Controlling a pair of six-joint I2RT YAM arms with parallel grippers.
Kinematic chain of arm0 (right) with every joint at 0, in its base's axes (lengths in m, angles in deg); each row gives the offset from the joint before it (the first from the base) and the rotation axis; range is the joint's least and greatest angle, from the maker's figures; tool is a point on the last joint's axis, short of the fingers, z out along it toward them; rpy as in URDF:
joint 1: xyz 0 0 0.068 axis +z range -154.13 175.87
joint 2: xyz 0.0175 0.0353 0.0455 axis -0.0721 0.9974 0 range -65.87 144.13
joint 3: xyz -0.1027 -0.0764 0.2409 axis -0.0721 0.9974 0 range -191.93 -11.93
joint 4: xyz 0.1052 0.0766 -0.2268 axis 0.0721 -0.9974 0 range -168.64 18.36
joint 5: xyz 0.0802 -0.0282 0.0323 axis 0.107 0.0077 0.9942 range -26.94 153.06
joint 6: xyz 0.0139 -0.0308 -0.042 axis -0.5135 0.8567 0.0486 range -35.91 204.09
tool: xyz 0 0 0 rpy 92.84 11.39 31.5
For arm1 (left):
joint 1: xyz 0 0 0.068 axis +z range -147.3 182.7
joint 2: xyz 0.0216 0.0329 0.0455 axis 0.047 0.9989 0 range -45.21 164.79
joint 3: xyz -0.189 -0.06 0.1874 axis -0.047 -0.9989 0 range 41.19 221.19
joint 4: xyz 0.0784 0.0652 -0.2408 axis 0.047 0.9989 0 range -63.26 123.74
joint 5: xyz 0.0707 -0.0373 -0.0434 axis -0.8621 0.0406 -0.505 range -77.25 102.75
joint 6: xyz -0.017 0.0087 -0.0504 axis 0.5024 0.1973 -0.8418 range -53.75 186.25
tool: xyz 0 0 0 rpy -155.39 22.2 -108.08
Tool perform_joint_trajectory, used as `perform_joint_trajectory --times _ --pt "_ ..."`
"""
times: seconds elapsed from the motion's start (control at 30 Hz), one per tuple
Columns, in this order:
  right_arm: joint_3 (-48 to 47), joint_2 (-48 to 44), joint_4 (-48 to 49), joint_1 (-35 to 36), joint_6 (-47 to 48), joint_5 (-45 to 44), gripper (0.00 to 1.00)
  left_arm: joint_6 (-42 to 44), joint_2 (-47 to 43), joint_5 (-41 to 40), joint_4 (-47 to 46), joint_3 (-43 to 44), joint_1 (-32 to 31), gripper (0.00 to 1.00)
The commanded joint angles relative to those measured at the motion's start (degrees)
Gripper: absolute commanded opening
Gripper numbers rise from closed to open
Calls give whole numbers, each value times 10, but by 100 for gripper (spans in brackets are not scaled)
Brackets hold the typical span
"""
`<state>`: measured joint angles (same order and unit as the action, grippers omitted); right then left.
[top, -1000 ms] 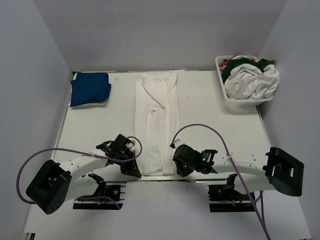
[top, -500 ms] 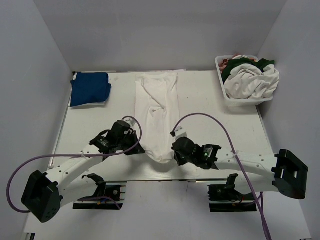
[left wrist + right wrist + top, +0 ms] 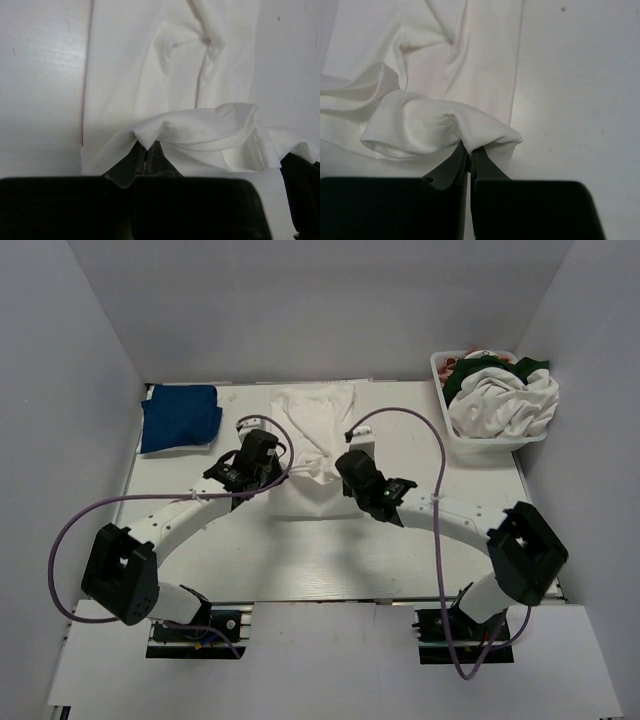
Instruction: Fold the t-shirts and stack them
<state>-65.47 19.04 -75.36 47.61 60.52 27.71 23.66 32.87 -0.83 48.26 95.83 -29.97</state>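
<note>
- White tee [image 3: 315, 412]: plain and folded lengthwise into a narrow strip. It lies at the far middle of the table [image 3: 400, 540]. Its near end is raised and doubled back over the far part, slack and wrinkled. The left gripper [image 3: 146, 156] and the right gripper [image 3: 470, 152] each pinch one corner of the raised edge, jaws closed on cloth.
- Blue tee [image 3: 180, 418]: folded into a compact block. It lies flat at the far-left corner, well apart from the white tee.
- Second white tee [image 3: 505, 405]: crumpled and heaped above the rim of the basket [image 3: 485, 444] at far right.
- Green tee [image 3: 463, 382]: crumpled, showing behind the heap.
- Pink tee [image 3: 458, 363]: only a small patch shows at the basket's far-left corner.
</note>
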Motion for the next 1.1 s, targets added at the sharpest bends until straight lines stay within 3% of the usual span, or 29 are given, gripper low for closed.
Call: perform_joint_trajectory --times 0.0,0.13,0.47,0.5,0.57,0.6,0.63,0.67,0.7,0.73,0.77,0.83,1.07 --pt "-71 64 68 -36 49 4 0 26 36 -62 -36 44 18 0" --pt "-120 115 68 -73 59 57 0 57 92 -35 -88 85 44 0" --pt "-213 224 58 -136 63 117 0 104 236 31 -98 195 89 0" --pt "-237 239 53 -138 70 141 2 104 259 31 -81 224 95 0" --pt "-262 259 38 -146 72 147 19 99 281 31 -36 262 102 0" --pt "-275 268 17 -147 70 155 44 99 289 31 -24 272 109 8" --pt "-281 273 11 -149 70 156 59 99 300 40 -15 280 109 26" --pt "-285 274 -1 -153 71 156 70 99 300 48 -10 285 115 75" --pt "-294 273 -5 -154 71 151 78 99 300 48 -10 292 115 92" --pt "-293 265 -8 -154 68 147 80 99 300 57 -3 292 120 100" --pt "-290 258 -6 -155 67 149 87 99 300 67 -3 292 120 100" --pt "-277 240 1 -155 69 160 90 99 292 80 -3 279 120 100" --pt "-242 210 -44 -157 21 168 90 74 233 135 4 150 120 100"
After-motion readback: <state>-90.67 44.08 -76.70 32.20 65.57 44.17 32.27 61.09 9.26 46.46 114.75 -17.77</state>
